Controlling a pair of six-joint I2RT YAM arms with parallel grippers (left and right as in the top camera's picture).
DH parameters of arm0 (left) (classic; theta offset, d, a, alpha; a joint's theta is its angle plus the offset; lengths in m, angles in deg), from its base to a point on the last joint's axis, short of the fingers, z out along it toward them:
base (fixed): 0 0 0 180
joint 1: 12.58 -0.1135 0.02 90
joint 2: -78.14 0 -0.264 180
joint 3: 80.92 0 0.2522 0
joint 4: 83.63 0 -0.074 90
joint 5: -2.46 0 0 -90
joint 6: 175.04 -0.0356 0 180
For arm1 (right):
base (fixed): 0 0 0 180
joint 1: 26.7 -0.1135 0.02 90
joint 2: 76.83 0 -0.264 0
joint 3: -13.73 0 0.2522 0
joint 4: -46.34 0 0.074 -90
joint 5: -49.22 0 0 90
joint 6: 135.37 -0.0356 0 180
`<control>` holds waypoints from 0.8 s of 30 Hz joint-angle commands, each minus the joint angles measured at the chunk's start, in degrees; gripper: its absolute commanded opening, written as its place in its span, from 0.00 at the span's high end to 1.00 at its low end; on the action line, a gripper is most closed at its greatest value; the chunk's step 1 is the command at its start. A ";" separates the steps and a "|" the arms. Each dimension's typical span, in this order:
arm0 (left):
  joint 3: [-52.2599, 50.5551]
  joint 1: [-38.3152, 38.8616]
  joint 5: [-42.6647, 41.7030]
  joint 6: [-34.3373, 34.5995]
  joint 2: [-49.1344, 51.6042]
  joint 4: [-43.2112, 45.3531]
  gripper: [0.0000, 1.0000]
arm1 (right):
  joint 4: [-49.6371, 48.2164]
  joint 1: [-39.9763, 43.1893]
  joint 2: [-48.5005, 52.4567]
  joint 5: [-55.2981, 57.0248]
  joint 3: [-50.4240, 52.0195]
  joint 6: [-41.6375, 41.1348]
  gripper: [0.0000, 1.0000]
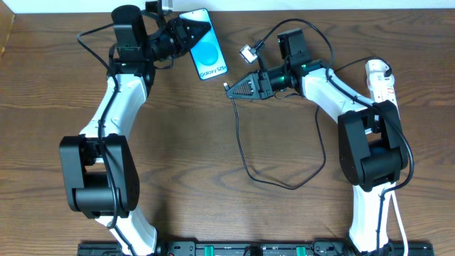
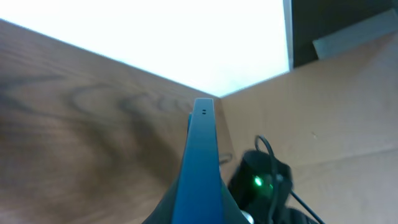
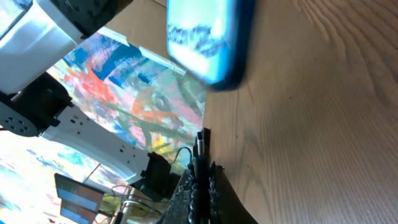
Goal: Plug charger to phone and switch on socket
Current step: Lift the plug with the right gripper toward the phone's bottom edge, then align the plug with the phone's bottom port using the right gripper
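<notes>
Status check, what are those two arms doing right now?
Left end effector shut on phone. Right end effector shut on charger near its tip, apart from phone. Not plugged yet; nothing between them.

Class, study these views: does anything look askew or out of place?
The phone is askew, clamped at a slant in the left gripper. The charger trails in a loose loop from the right gripper. Nothing looks damaged.

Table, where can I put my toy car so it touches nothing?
Biggest bare patch: the tabletop between the left arm and the charger cable loop. Also left of that arm. Crowded at the back around the phone, and right by the power strip.
</notes>
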 commanded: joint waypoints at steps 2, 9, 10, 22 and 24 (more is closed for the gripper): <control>0.28 0.94 4.15 -0.68 -1.27 3.61 0.93 | -1.29 -0.48 0.52 -1.73 -0.68 -3.13 0.99; 0.28 2.16 4.11 -0.72 -1.27 5.73 0.93 | -7.67 -0.61 0.52 -1.73 -0.68 -11.21 0.99; 0.28 2.19 4.09 -0.72 -1.27 5.73 0.93 | -9.18 -0.61 0.52 -1.73 -0.68 -12.61 0.99; 0.28 2.01 -1.33 3.23 -1.27 11.58 0.93 | -18.91 -0.61 0.52 -1.73 -0.68 -20.04 0.99; 0.28 2.01 -2.08 5.20 -1.27 14.03 0.93 | -18.91 -0.61 0.52 -1.73 -0.68 -20.04 0.99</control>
